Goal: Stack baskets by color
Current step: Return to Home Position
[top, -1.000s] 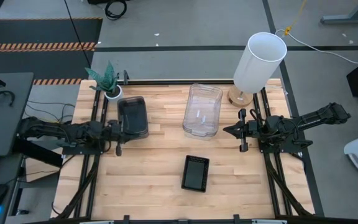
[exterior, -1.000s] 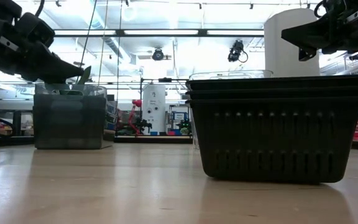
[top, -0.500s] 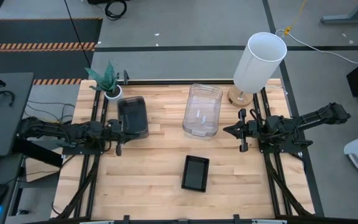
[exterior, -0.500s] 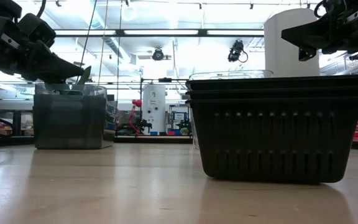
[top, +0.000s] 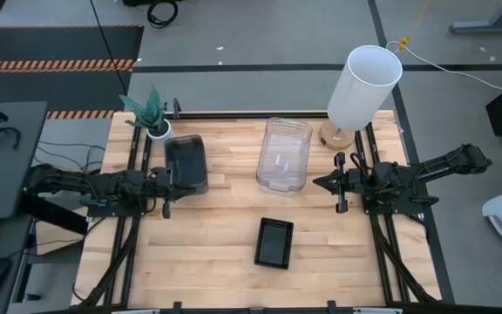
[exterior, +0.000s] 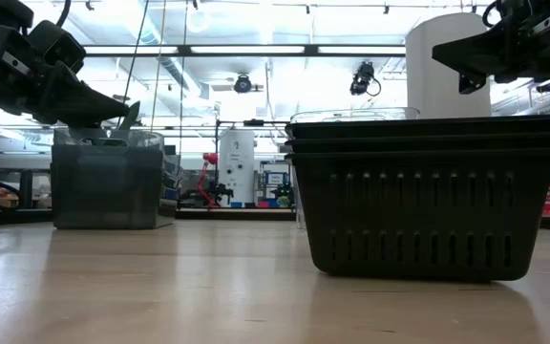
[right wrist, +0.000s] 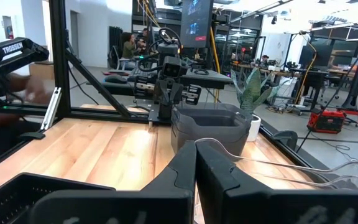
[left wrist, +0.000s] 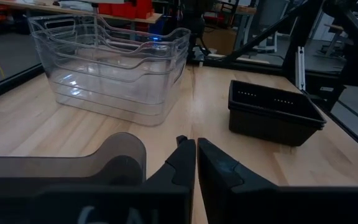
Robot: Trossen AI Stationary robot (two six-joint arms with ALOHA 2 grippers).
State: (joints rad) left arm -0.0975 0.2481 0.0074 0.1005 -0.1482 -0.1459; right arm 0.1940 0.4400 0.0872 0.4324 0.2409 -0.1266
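From above nothing has shifted: the grey stack (top: 186,163), clear stack (top: 284,155) and black stack (top: 274,242) sit sorted, well apart on the wooden table (top: 207,262), so the job looks done; at table height the left arm has barely stirred; the wrist views show the left gripper (left wrist: 196,144) and right gripper (right wrist: 196,149) pinched shut, empty, with people (right wrist: 129,45) beyond.

The left gripper (exterior: 115,103) has stayed still (by the grey baskets (exterior: 106,180)).

White capitals "TROSSEN" on a dark arm segment (right wrist: 14,51), well apart from the grey baskets (right wrist: 211,127), opposite the plant (right wrist: 252,93). Nothing else legible.
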